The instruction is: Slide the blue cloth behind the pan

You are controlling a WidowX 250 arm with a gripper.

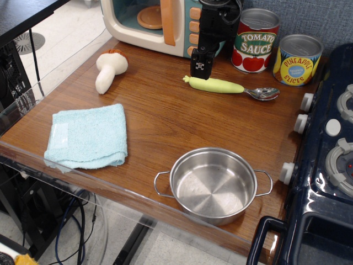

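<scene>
The blue cloth [87,137] is a pale sky-blue folded towel lying flat at the left front of the wooden table. The pan [213,184] is a shiny steel pot with two wire loop handles, standing empty at the front, right of the cloth and apart from it. My gripper [201,67] is black and hangs at the back of the table, just above the green handle of a spoon [231,87], far from both cloth and pan. It holds nothing that I can see. Its fingers overlap from this angle, so their gap does not show.
A toy microwave [165,25] stands at the back. A tomato sauce can [255,41] and a pineapple can [297,59] stand at the back right. A toy mushroom [109,70] lies at the back left. A dark blue toy stove [325,160] borders the right edge.
</scene>
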